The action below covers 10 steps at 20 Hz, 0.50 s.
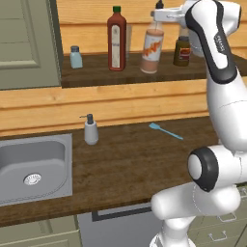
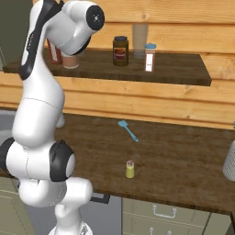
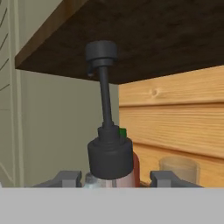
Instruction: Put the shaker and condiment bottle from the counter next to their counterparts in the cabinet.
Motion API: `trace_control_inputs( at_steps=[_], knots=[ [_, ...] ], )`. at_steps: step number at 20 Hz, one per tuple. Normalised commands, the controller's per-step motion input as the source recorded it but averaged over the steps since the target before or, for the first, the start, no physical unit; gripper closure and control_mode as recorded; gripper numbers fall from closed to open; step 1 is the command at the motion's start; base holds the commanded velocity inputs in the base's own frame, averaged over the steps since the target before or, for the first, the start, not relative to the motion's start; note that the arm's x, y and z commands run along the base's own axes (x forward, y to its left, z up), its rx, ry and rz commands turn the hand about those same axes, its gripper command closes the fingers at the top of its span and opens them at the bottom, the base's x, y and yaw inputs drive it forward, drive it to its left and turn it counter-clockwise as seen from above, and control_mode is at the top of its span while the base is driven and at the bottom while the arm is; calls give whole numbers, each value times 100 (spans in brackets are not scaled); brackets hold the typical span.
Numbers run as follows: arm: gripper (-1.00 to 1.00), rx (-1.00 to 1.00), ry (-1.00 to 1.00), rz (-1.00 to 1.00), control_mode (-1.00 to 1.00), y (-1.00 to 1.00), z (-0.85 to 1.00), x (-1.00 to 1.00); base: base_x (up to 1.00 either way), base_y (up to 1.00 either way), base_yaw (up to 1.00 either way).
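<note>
Condiment bottle is gripped near its cap by the tool and set on the cabinet shelf beside the red bottle. Release is called for next; the shaker is left on the tabletop.

Table: dark wood, visible grain, matt. Cabinet shelf: same dark wood; back wall light planks, smooth. Cabinet door: grey-green painted panel, matt. Sink: grey metal, dull sheen. Condiment bottle: translucent-looking plastic, paper-like label, dark matt nozzle cap. Dark red bottle: glossy. Spatula: smooth blue plastic. Shaker: yellow-green, smooth. Robot arm: glossy white shell.
</note>
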Motion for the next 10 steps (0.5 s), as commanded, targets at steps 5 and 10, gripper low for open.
trace_control_inputs(
  at_steps=[5, 10],
  knots=[
    [100, 3, 0, 0, -100, 3, 0, 14, 0, 0, 0],
    [100, 0, 0, 0, -100, 2, -1, 12, 0, 0, 0]
  ],
)
